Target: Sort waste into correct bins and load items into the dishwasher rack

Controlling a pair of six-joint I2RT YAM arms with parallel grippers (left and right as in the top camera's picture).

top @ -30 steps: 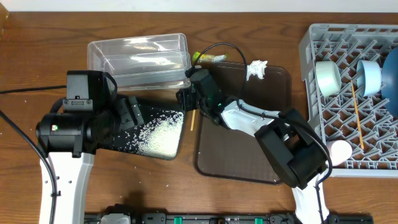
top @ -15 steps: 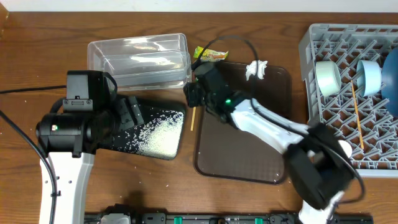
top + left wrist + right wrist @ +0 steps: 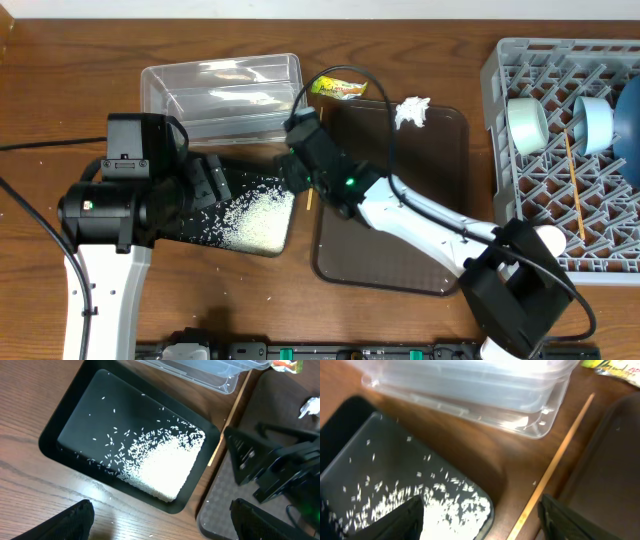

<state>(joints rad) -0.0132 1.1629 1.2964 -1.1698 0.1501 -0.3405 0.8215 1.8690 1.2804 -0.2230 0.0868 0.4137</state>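
R fingers (image 3: 402,522): held spread, nothing gripped, above chopstick (image 3: 554,462) on bench (image 3: 485,435), frame centre.
L fingers (image 3: 75,522): held spread, above black tray (image 3: 90,415) w/ rice (image 3: 160,465).

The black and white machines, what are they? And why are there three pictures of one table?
They are two robot arms, a left arm and a right arm. Each one ends in two jaws for picking things up. One picture looks straight down on the table. The other two come from little cameras on the wrists, so everything looks close up.

On the table are a black tray with white rice in it, a clear tub, a yellow-green wrapper and one wooden chopstick. A crumpled tissue sits on a brown tray. The grey rack holds a pale-green bowl and a light-blue bowl.

Both pairs of jaws are open and hold nothing.
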